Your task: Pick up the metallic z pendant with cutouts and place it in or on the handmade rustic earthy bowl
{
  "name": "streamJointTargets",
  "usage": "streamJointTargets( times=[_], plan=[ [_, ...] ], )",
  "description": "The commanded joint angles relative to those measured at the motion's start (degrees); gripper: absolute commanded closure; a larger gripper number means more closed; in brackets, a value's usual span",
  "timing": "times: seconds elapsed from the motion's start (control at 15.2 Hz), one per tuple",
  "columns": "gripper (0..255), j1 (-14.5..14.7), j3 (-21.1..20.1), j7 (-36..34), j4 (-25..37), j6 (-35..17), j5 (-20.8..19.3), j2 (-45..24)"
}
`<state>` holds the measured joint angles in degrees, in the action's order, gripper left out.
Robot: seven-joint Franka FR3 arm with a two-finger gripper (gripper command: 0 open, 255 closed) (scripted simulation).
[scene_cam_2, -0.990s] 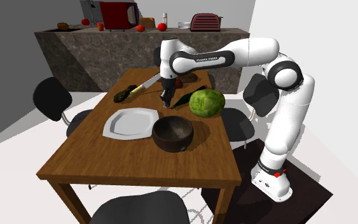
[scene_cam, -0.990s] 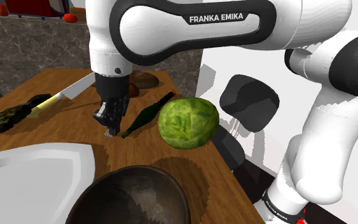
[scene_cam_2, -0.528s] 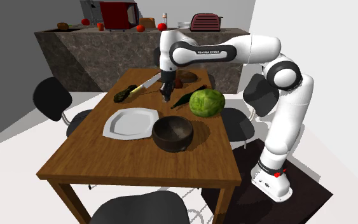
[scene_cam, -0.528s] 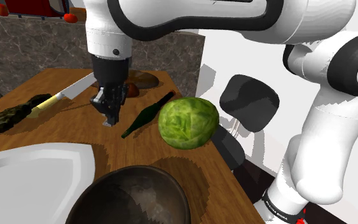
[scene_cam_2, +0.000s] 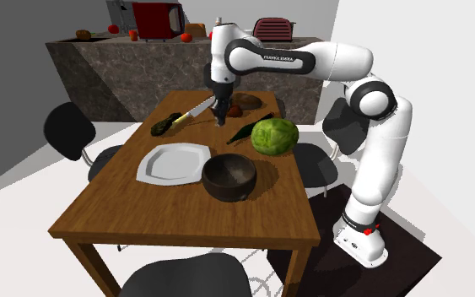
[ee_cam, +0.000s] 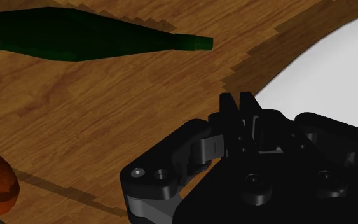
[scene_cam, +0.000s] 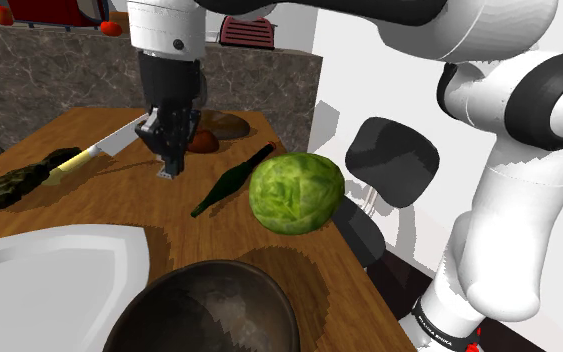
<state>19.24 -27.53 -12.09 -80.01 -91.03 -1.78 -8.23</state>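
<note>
Above the surface, the claw pinches a small pale pendant; so thin a grip could slip before reaching the bowl.

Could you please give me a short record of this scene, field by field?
gripper: fingers shut, up above the table
pendant: small pale piece clasped at the fingertips, off the table
bowl: dark, empty, beside the white plate
near gripper: green bottle, knife, green cabbage
task state: pendant not yet in bowl
</note>
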Motion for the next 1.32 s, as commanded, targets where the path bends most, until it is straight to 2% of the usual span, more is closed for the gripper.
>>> streamJointTargets(
  times=[0.0,0.73,0.99,1.25],
  plan=[
    [255,0.18,-0.05,-0.12,2.29,1.82,-0.27,-0.56],
    [255,2.72,-0.64,-1.65,17.85,12.34,-3.19,-6.11],
    [255,3.31,-2.00,-4.90,9.71,9.90,-0.51,0.23],
    [255,4.71,-3.49,-8.47,4.09,8.49,1.62,5.10]
  ],
)
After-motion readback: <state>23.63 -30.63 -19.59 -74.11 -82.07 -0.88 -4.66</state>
